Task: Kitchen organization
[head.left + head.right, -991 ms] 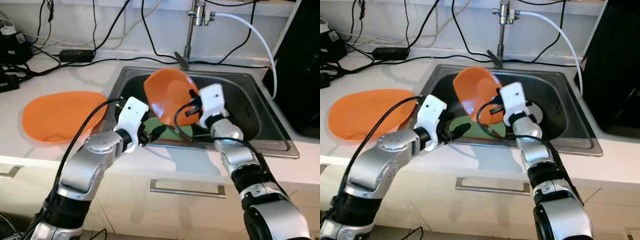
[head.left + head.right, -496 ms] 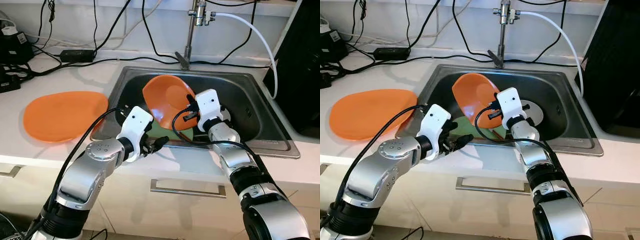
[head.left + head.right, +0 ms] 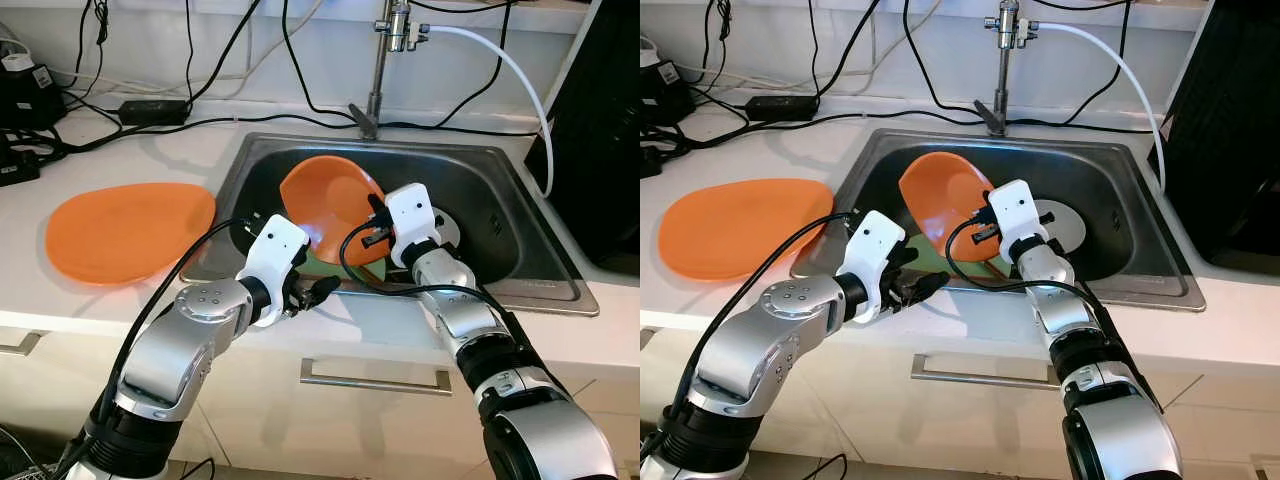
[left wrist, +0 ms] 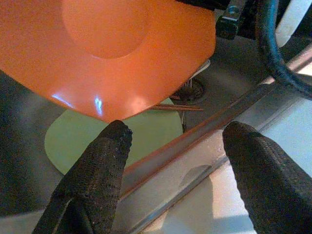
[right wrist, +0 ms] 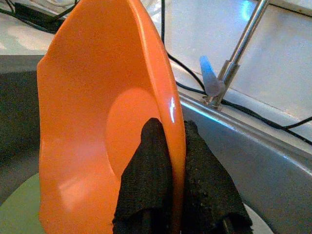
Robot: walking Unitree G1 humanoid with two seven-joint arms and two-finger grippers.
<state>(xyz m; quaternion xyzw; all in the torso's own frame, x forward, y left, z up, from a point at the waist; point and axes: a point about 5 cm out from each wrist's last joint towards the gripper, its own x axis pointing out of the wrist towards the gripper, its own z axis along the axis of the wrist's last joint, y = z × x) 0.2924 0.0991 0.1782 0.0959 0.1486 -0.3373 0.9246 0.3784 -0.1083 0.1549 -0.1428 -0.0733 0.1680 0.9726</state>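
Observation:
An orange bowl (image 3: 325, 205) hangs tilted inside the steel sink (image 3: 500, 200), its rim pinched by my right gripper (image 5: 175, 161), which is shut on it. Under the bowl a green plate (image 4: 122, 136) lies on the sink floor with wooden chopsticks (image 4: 175, 107) beside it. My left gripper (image 4: 175, 141) hovers open over the sink's front rim, just short of the bowl, with nothing between its fingers. A large orange plate (image 3: 125, 230) rests on the white counter to the left of the sink.
A tap (image 3: 385, 55) with a white hose (image 3: 510, 70) rises behind the sink. Black cables (image 3: 200, 110) and a power brick (image 3: 152, 108) lie along the back of the counter. A dark appliance (image 3: 610, 140) stands at the right. A drawer handle (image 3: 375, 380) sits below the counter edge.
My right gripper has lowered the orange bowl deeper into the sink and slightly to the left. My left gripper has drawn back toward the sink's front rim.

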